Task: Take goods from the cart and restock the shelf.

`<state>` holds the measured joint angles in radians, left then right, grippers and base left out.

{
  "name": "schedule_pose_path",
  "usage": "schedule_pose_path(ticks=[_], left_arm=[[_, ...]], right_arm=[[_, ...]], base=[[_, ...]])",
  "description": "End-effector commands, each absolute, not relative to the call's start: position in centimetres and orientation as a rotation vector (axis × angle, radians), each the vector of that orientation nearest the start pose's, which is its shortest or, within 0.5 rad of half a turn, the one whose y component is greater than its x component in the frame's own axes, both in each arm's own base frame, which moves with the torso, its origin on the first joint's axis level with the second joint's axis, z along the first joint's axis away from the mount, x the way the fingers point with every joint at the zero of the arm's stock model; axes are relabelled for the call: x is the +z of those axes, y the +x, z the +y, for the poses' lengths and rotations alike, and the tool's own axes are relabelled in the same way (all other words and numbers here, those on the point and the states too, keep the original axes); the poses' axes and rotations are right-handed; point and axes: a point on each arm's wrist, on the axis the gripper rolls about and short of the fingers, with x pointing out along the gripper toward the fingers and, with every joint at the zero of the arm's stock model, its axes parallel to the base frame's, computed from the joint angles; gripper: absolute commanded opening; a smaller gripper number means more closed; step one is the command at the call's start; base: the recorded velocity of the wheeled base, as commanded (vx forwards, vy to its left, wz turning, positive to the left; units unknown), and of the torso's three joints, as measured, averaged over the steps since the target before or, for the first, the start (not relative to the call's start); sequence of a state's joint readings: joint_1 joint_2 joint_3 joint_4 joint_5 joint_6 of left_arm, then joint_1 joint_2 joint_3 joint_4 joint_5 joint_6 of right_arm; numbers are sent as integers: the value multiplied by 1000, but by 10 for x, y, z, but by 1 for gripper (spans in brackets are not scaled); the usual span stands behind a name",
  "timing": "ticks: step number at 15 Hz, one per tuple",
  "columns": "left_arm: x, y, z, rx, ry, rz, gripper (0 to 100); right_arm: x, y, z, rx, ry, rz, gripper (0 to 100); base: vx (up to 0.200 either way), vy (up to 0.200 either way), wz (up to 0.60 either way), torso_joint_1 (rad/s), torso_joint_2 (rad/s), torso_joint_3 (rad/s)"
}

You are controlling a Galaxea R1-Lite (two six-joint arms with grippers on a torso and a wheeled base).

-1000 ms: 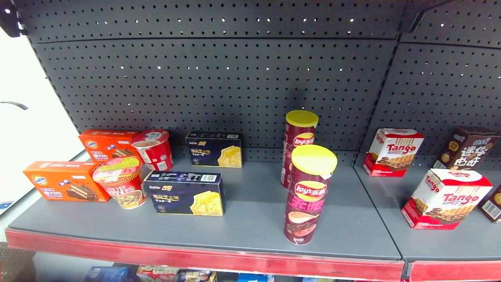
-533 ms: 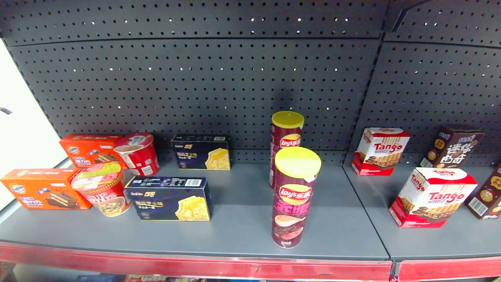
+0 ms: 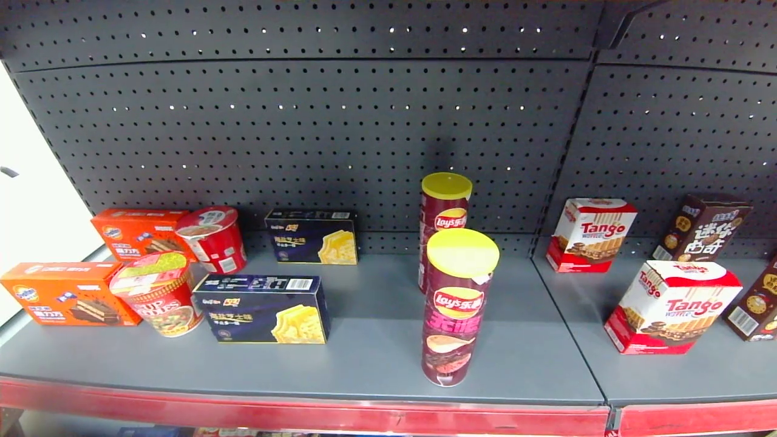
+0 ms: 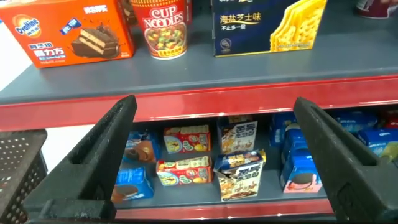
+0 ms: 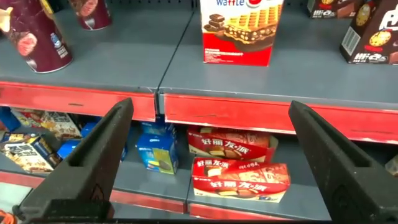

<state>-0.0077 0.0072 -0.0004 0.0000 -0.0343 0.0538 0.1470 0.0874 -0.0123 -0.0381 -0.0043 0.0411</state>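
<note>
With the left gripper and right gripper both spread wide and empty before the shelf, I would turn to what looks like the mesh cart, then fill the bare stretch between the cracker box and crisp tube.

- front chip can: round red-and-yellow logo with white letters, large pink characters beneath it.
- rear chip can: the same round logo.
- 2 wafer boxes: a slanted red word on each white face.
- noodle cup: white capitals in 2 lines on a red band.
- dark blue cracker box: white characters on the front, barcode on top.
- orange cake box: oval logo, blue tag.
- brown box: white characters.
</note>
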Motion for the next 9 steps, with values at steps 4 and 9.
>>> schedule_pose_path(ticks=[4,9], left_arm=[[76,-22,-1,-46,50,7,100],[76,-22,-1,-49,49,6,100]], right_arm=[[85,-16,-3,140,38,41,100],[85,-16,-2,142,37,43,100]], base=[[0,0,-150,1,1,-1],[0,0,0,0,0,0]])
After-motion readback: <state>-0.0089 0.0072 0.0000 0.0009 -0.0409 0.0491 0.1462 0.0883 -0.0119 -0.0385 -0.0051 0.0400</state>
